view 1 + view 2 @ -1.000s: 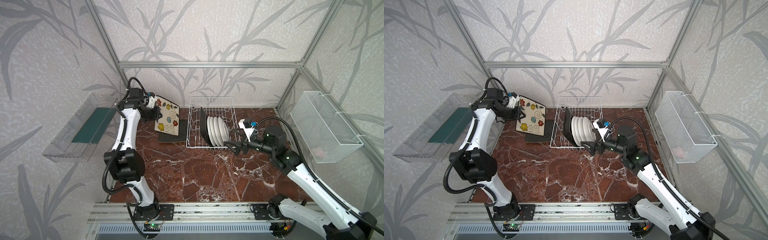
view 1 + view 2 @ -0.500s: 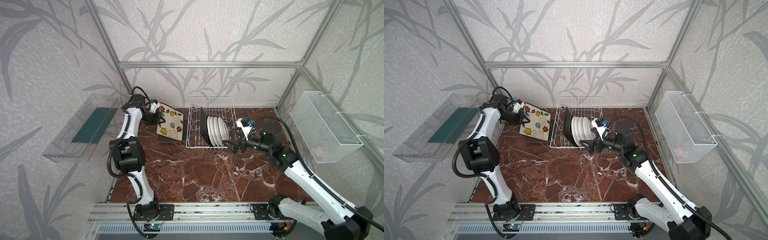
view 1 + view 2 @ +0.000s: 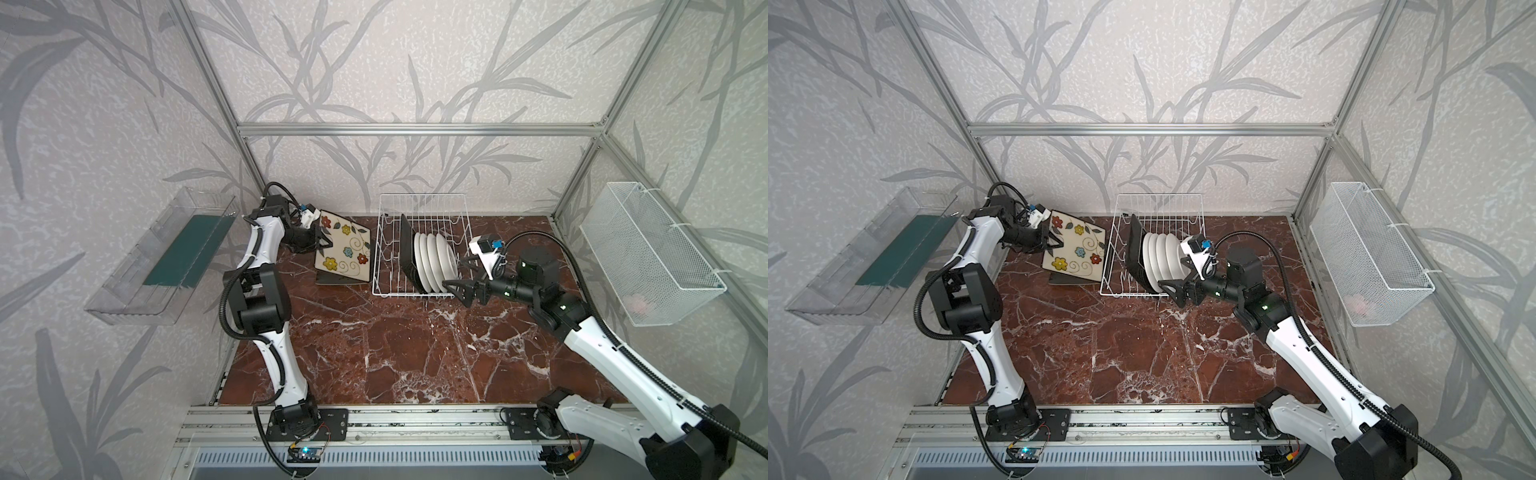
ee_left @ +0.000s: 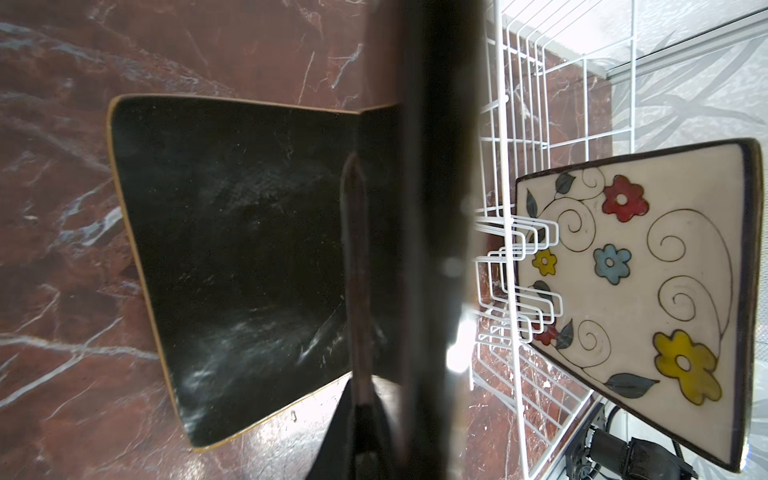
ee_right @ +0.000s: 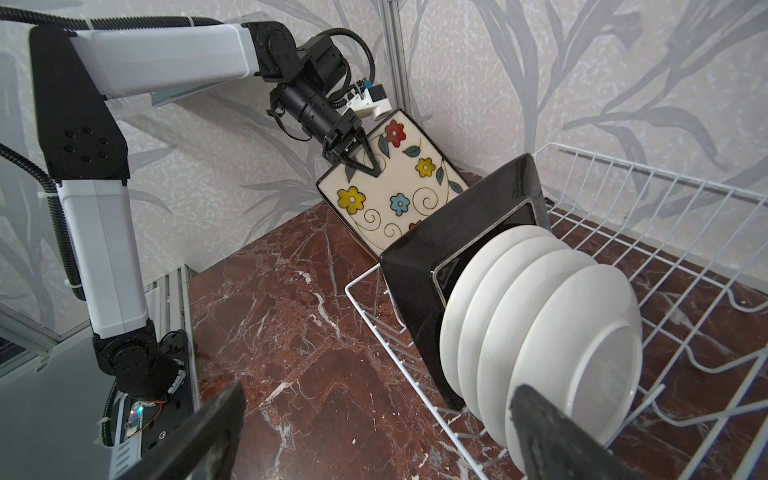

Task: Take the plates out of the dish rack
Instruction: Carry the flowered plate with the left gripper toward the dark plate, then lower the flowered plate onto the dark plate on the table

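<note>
Cream-faced, the square plate [image 3: 347, 257] hangs tilted, pinched in my left claw [image 3: 323, 245] just beside the dish rack [image 3: 422, 195], likely for stacking, while my right claw [image 3: 456, 272] gapes wide at the rack's round plates [image 3: 432, 262].

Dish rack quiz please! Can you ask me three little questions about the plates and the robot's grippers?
1. How many round white plates stand in the dish rack?
2. True or false: the right gripper is shut on a plate.
3. What does the left gripper hold? A) a round white plate B) the flowered square plate C) nothing

Key: 1. Four. 2. False, it is open. 3. B.
</note>
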### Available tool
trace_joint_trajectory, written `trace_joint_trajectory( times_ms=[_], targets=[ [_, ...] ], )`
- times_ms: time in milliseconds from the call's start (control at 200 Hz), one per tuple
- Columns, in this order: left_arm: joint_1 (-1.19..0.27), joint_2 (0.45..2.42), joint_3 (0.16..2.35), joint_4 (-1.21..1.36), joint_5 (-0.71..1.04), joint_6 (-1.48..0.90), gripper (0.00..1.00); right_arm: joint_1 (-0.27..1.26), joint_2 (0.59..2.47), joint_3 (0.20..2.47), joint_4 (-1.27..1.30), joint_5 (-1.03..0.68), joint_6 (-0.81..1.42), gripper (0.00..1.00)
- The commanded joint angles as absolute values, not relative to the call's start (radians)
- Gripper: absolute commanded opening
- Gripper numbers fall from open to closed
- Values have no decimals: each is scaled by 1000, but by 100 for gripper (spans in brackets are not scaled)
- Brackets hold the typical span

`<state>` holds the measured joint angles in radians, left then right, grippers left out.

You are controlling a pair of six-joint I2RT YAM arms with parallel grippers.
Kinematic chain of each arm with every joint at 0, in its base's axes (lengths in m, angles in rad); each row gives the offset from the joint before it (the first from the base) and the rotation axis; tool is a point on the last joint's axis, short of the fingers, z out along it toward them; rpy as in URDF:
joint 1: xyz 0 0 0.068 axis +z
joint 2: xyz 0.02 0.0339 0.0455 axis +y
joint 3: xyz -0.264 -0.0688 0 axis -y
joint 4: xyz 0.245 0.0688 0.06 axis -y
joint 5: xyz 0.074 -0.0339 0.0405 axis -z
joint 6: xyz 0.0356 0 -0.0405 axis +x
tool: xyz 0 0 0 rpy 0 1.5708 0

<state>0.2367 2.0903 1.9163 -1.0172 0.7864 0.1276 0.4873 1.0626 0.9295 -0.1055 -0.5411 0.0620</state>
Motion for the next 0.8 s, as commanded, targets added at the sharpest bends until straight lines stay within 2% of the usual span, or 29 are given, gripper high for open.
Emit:
trace_joint_trajectory(
  times_ms=[0,460,795],
  targets=[
    [247,2090,1986,-996,918,125,0,494,1064,962,-113,-548,57,99],
    [268,2195,2039,-991,1010,126,0,494,1066,957,-122,-535,44,99],
    [275,2338,2204,-1204,1012,236,0,494,1091,979,-135,-541,34,99]
  ],
)
